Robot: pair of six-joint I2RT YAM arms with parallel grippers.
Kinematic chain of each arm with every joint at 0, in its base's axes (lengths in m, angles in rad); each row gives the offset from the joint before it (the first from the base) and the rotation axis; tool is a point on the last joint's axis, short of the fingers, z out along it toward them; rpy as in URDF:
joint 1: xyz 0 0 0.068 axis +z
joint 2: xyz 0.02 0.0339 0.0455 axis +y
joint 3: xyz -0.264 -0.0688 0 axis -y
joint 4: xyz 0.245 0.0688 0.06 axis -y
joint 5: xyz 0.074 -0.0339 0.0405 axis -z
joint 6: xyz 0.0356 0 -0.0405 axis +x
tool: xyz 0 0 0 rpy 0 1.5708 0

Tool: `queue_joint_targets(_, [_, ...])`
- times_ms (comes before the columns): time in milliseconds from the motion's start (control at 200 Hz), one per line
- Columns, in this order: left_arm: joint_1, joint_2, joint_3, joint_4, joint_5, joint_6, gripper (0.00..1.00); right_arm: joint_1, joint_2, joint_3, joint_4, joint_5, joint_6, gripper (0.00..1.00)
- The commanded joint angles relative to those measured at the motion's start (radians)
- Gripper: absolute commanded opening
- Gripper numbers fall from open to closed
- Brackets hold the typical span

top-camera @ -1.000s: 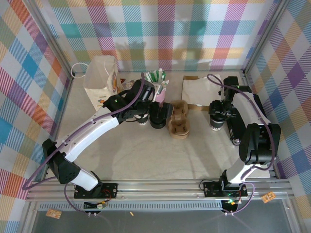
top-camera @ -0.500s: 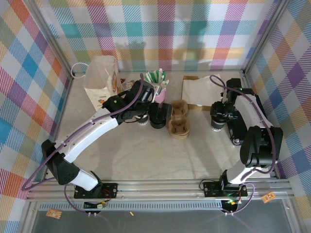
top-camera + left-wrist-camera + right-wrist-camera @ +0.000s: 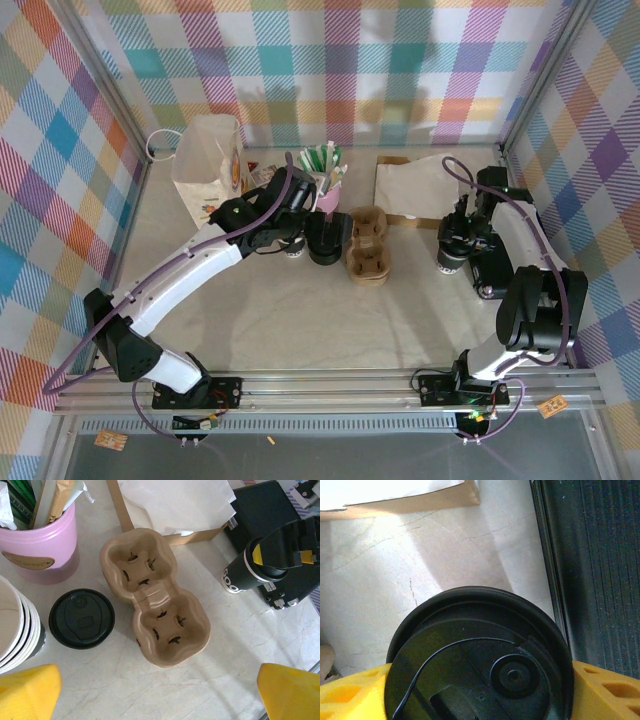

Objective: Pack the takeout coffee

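Grip check: your right gripper is clamped on the takeout coffee, one yellow finger against each side, just beside the black box. Your left gripper hangs wide apart, holding nothing, above the cardboard carrier.

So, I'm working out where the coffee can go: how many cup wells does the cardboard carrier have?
2, both empty: one well at the carrier's end by the pink cup, the other at its opposite end.
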State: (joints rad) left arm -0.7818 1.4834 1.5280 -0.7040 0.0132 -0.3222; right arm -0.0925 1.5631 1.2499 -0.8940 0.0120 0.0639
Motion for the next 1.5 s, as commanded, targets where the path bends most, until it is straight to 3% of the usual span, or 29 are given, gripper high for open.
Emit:
queue_joint_targets(0, [0.010, -0.024, -0.009, 0.007, -0.010, -0.016, 1.00, -0.006, -0.018, -0.027, 0.007, -0.033, -0.016, 0.59])
queue_joint_targets(120, [0.009, -0.027, -0.012, 0.006, -0.013, -0.017, 1.00, -0.007, -0.022, -0.032, 0.004, -0.030, -0.022, 0.67])
queue_joint_targets(330, [0.010, -0.037, -0.013, -0.003, -0.026, -0.004, 1.00, -0.006, -0.024, -0.024, -0.015, -0.009, -0.024, 0.91])
queue_joint_targets(565, [0.011, -0.053, -0.017, -0.015, -0.034, 0.007, 1.00, -0.006, -0.041, -0.024, -0.036, 0.000, -0.026, 1.00])
queue_joint_targets(945, [0.014, -0.087, -0.040, -0.008, -0.041, 0.015, 1.00, -0.005, -0.084, -0.005, -0.081, 0.027, -0.037, 1.00])
queue_joint_targets(1070, [0.016, -0.097, -0.054, -0.005, -0.039, 0.016, 1.00, -0.005, -0.093, 0.009, -0.101, 0.019, -0.039, 0.94])
queue_joint_targets(1265, [0.017, -0.117, -0.075, -0.003, -0.041, 0.014, 1.00, -0.003, -0.109, 0.008, -0.114, -0.013, -0.030, 0.75])
queue_joint_targets(1500, [0.018, -0.130, -0.088, -0.001, -0.045, 0.008, 1.00, 0.004, -0.101, 0.008, -0.125, -0.012, -0.033, 0.73])
